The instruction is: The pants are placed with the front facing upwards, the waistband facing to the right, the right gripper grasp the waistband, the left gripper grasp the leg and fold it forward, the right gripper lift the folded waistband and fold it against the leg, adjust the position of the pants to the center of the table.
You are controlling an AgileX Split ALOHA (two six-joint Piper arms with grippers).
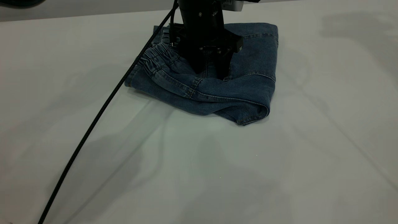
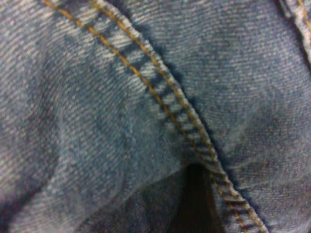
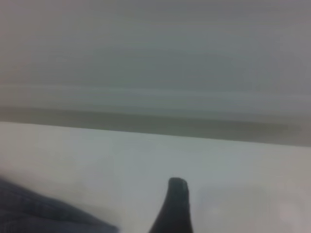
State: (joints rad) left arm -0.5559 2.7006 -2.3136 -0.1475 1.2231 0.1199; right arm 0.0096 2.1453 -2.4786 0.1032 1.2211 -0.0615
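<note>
The left gripper [image 1: 210, 72] stands nose-down over the middle of the pants [image 1: 248, 84], its two smooth black tapered jaws partly apart, tips pressed into the denim with a strip of cloth showing between them; a braided black cable [image 1: 93, 121] trails off past the waistband side of the pants. The right gripper [image 3: 177, 199] is held up clear of the table [image 1: 279, 174], away from the pants; how wide it stands cannot be told. The pants lie folded into a thick, roughly square bundle on the matte white table; the ruched waistband [image 1: 158, 60] lies on top at one edge; tan double stitching crosses the twill weave.
</note>
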